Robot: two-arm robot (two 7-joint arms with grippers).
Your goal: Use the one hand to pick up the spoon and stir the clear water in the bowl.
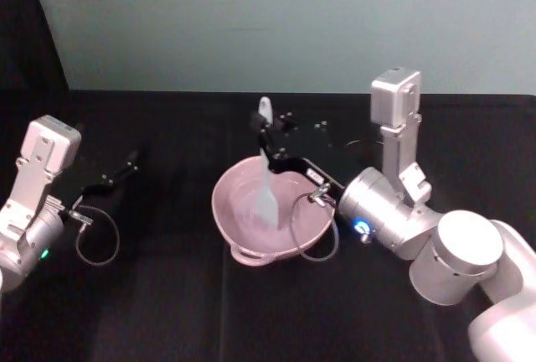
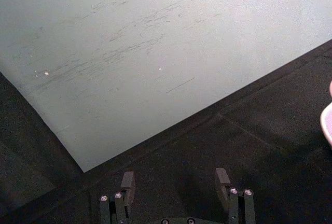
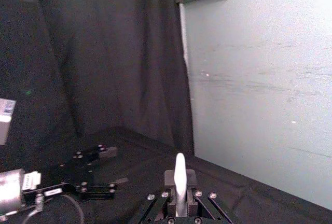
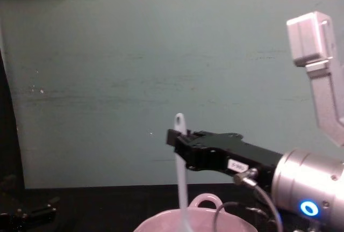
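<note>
Stirring step: R hand [image 1: 266, 146], mid-frame, jaws clamped on spoon [image 1: 267, 190] handle, blade down in bowl [image 1: 222, 211] at frame centre. Next: small circles w/ blade inside rim. L hand [image 2: 174, 180] parked far left, jaws apart.

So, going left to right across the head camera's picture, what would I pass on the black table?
The left gripper, open → the bowl → the spoon standing in the bowl, held by the right gripper → the silver arm with the blue ring.
</note>
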